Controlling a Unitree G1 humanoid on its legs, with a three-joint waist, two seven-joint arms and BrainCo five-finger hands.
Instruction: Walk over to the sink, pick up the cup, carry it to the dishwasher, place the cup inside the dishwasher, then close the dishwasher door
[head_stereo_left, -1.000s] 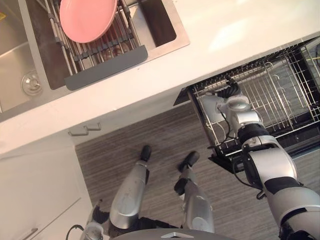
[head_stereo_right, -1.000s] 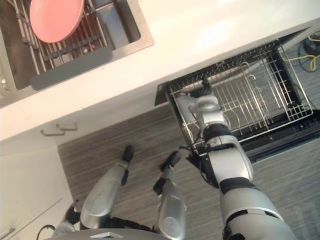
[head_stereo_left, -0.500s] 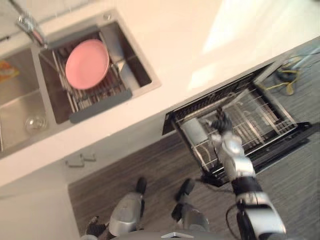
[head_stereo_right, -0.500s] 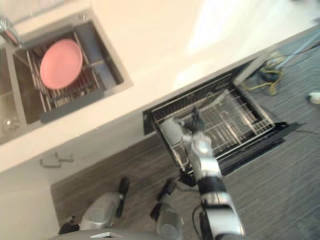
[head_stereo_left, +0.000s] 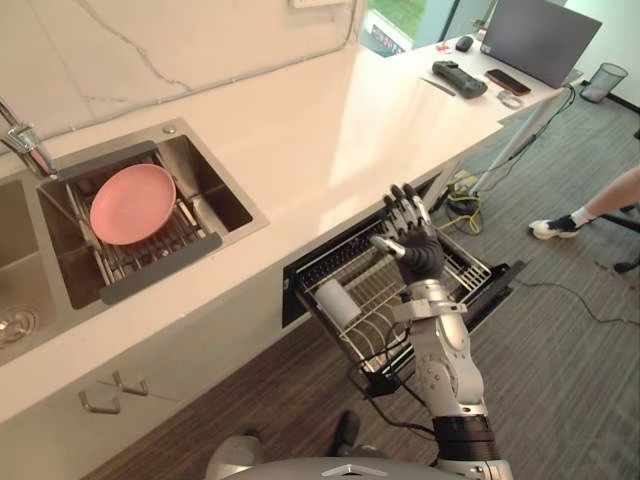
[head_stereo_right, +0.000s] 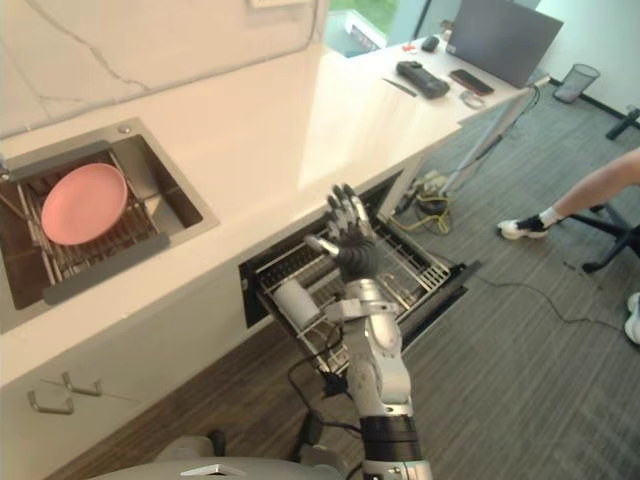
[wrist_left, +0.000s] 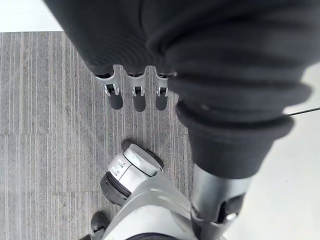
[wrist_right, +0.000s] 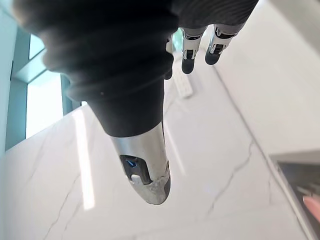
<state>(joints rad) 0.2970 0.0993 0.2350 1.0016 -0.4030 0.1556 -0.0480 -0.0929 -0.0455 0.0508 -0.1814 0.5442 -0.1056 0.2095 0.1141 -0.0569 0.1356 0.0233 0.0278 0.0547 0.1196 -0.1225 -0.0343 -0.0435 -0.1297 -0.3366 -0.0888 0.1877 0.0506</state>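
We are seeing the cup (head_stereo_left: 338, 302) lying on its side at the sink-side end of the dishwasher rack (head_stereo_left: 462, 270). Right hand (head_stereo_left: 418, 248) is hovering above the rack, fingers spread, empty, apart from the cup. Left hand (wrist_left: 134, 96) is hanging with relaxed, straight fingers.

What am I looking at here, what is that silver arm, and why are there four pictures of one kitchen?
This is a two-legged humanoid robot with two arms. Two pictures come from a stereo camera on its head, looking down. The other two come from cameras on its wrists.

From the head you see its right hand, raised with fingers spread and holding nothing, near a pulled-out dishwasher rack. A white cup sits in that rack, apparently on its side. Further left, a pink plate sits in the sink, set in a white counter.

The left wrist picture shows the left hand, fingers straight and empty, over the floor. A person's leg shows at the right edge.
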